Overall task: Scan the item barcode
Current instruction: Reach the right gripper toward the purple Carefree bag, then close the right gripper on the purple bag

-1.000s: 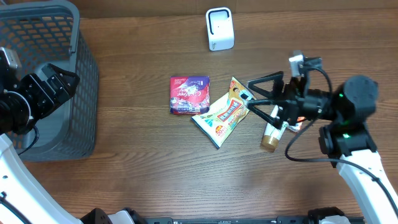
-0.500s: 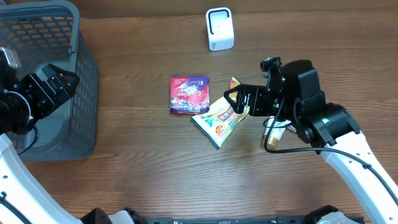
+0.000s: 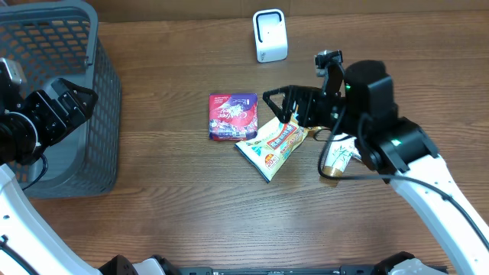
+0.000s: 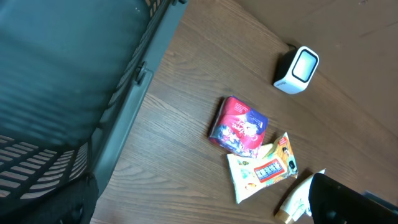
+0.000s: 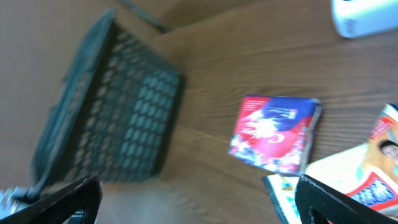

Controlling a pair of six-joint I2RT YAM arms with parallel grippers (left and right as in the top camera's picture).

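Right claw [image 3: 280, 108] is spread wide with nothing in it, hanging over the top corner of the yellow pouch [image 3: 271, 143], just right of the red packet [image 3: 233, 117]. Both lie flat mid-counter, touching or nearly so. A tube [image 3: 336, 159] lies to their right, partly under the arm. In the wrist view the packet sits between the open jaws, so we judge it the item being gone for, though the pouch could be. Left claw [image 3: 75, 105] is also open and empty, over the basket [image 3: 46, 30], well apart. We'd come down square on one item only and pinch across a free edge, since flat packs on the counter [image 3: 168, 198] give little to bite and the neighbour may drag. No barcode shows, so we expect to turn it toward the scanner [image 3: 270, 35] at the rear.
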